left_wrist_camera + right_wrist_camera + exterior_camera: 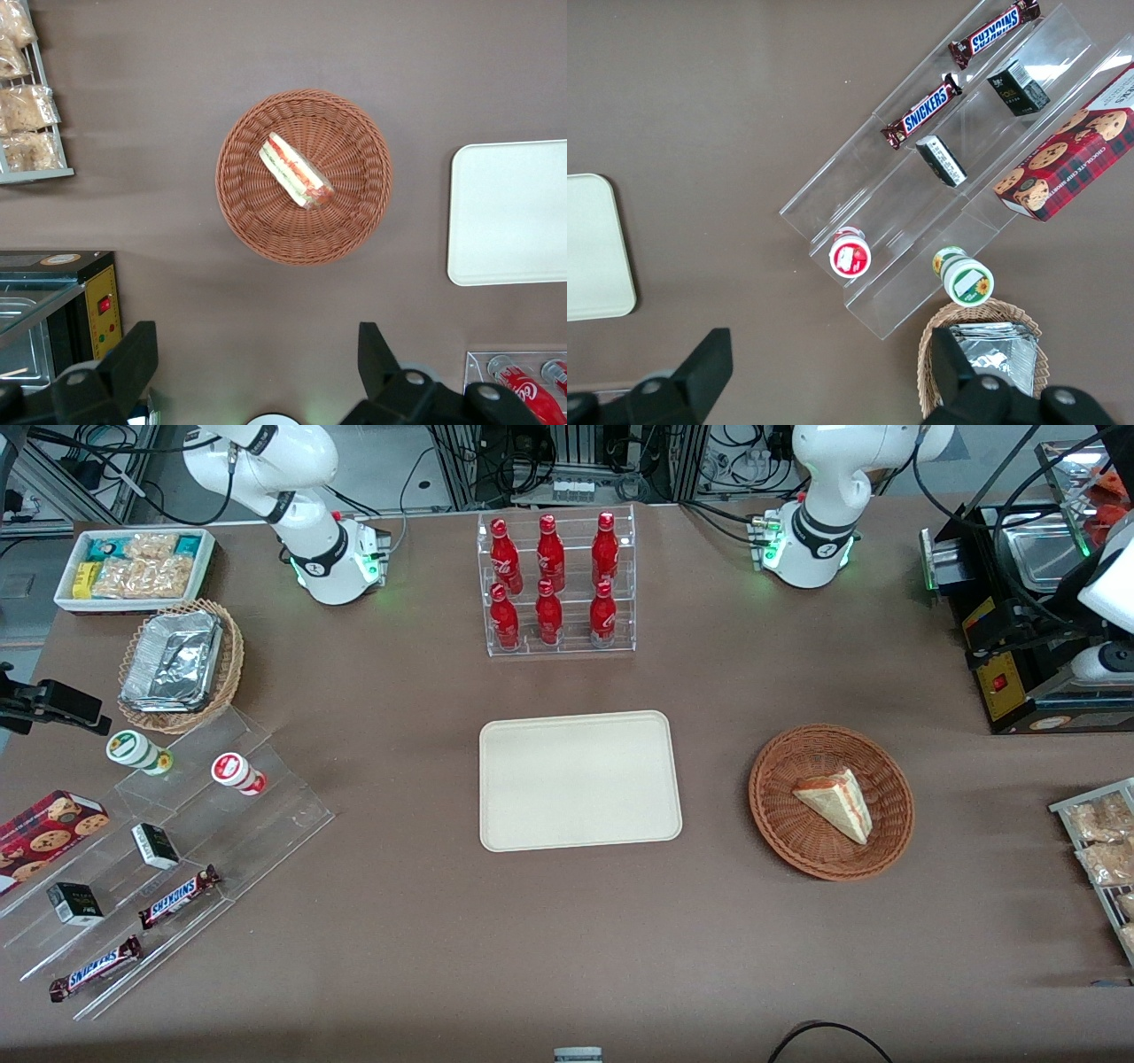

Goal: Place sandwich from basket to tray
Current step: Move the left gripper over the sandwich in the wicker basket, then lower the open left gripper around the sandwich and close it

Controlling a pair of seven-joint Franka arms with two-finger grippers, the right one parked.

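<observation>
gripper [257, 367] apart, high above brown table [567, 957] | sandwich [836, 804] in basket [780, 815] | tray [580, 779] bare

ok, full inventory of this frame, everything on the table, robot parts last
sandwich: 1, pale bread with orange-red and green layers, in the basket
basket: 1, reddish-brown wicker, beside the tray, toward the working arm's end
tray: 1, cream, mid-table, nothing on it
bottles: 6, red, in a clear rack farther from the front camera than the tray
foil containers: stack, silver, in a tan wicker basket toward the parked arm's end
snack box: 1, white, beside that tan basket
Snickers bars: 2, brown, on clear stepped shelves
cookie box: 1, red, same shelves
tool: left arm's, black fingers open, high above the table beside the basket
</observation>
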